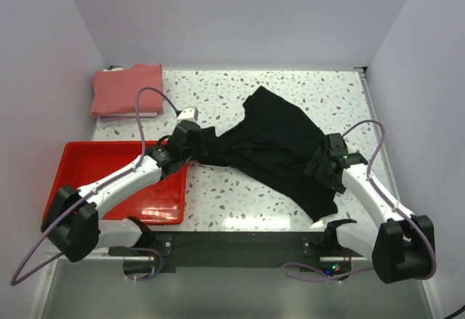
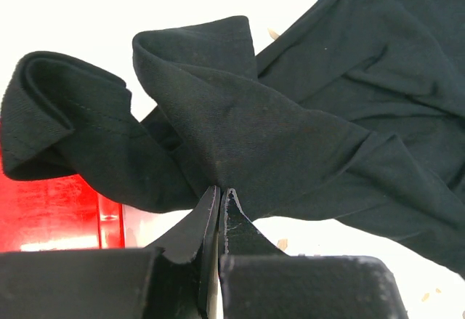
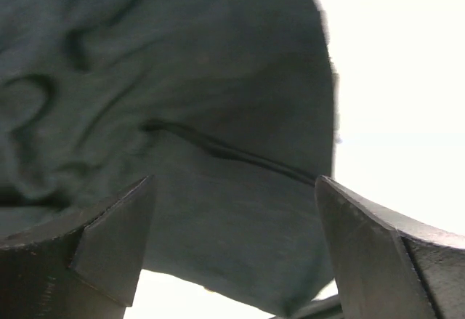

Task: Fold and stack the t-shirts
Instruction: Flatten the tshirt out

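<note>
The black t-shirt [image 1: 280,148] lies crumpled across the middle and right of the table. My left gripper [image 1: 195,139] is shut on a bunched fold at its left end; in the left wrist view the jaws [image 2: 220,190] pinch the black cloth [image 2: 240,130] tightly. My right gripper [image 1: 323,168] is open, low over the shirt's right lower part; in the right wrist view its fingers [image 3: 116,235] straddle the cloth [image 3: 189,115] near its edge. The salmon-pink t-shirt [image 1: 125,90] lies folded at the back left corner.
A red plastic tray [image 1: 94,166] sits at the front left under my left arm; it also shows in the left wrist view [image 2: 51,210]. White walls enclose the speckled table [image 1: 232,195] on three sides.
</note>
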Controlling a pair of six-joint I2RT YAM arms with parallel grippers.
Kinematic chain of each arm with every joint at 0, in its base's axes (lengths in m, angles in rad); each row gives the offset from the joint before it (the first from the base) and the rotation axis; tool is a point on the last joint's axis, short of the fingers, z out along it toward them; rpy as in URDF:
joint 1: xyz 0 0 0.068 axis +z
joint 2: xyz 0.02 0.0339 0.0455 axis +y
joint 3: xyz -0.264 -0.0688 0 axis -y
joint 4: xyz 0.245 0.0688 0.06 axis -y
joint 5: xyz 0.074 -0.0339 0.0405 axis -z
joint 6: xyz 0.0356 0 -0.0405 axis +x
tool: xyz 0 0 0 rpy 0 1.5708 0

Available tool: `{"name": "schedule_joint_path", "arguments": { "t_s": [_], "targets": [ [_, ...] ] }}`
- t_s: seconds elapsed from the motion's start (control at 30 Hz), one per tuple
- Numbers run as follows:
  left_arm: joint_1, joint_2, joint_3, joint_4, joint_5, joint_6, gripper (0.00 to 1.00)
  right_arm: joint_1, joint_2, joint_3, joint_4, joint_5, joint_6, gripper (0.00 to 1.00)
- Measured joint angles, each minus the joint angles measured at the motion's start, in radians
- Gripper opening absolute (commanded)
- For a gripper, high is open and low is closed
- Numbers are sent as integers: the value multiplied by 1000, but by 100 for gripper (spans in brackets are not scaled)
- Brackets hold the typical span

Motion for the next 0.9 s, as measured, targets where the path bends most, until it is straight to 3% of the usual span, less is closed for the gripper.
{"name": "schedule_joint_path", "arguments": {
  "t_s": [0.2, 0.43, 0.9],
  "targets": [
    [0, -26, -11, 1, -9, 0, 0, -3, 73, 13, 75, -175, -67, 90],
    [0, -26, -12, -2, -33, 0, 0, -3, 43, 19, 22, -194, -96, 92],
    [0, -26, -12, -13, -47, 0, 0, -3, -92, -102, -90, -259, 61, 91]
  ]
}}
